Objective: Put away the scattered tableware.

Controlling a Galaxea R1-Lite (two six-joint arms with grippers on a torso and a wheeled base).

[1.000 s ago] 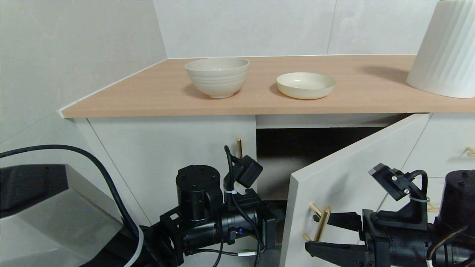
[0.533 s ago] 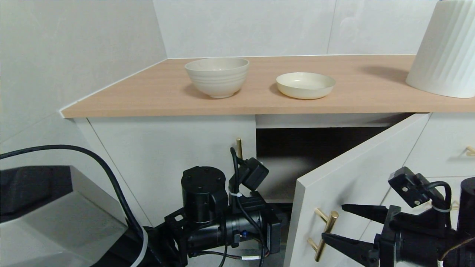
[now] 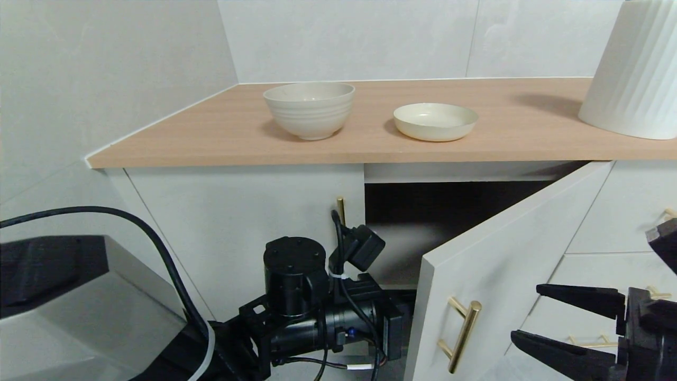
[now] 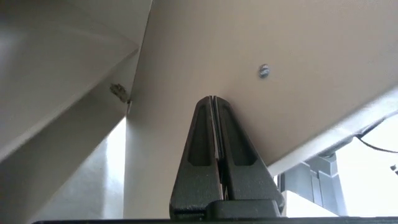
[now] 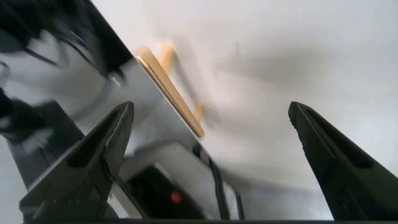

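1. Head view: the table (image 3: 211, 137) carries a pale bowl (image 3: 309, 114). A shallow plate (image 3: 435, 123) sits at the bowl's 3 o'clock, near it but apart. Both stand upright, and each shows its own pale inner wall.
2. A ribbed white object (image 3: 634, 74) stands on the table at the plate's 2 o'clock, well apart from it.
3. Below the table, at the plate's 6 o'clock, the cabinet (image 3: 449, 203) stands open. Its door (image 3: 502, 254) is swung outward and the inside is dark, so I cannot tell what it holds.
4. The right pincer (image 3: 524, 312) sits at 3 o'clock of the door's gold handle (image 3: 463, 334), apart from it. Its two fingers are spread wide and grip nothing.
5. The left arm (image 3: 317, 317) lies low at 9 o'clock of the door's free edge, and its front end passes behind the door.
6. Left wrist view: this adds what the door hides from the head view. The left pincer (image 4: 213, 99) has its fingers pressed together with nothing between them. It points at a pale panel (image 4: 298, 37) bearing a screw (image 4: 264, 71), and I cannot tell whether the tips touch the panel.
7. Right wrist view: the handle (image 5: 171, 90) lies on the door face (image 5: 280, 56), ahead of the gap of the right pincer (image 5: 210, 106) and nearer one finger.
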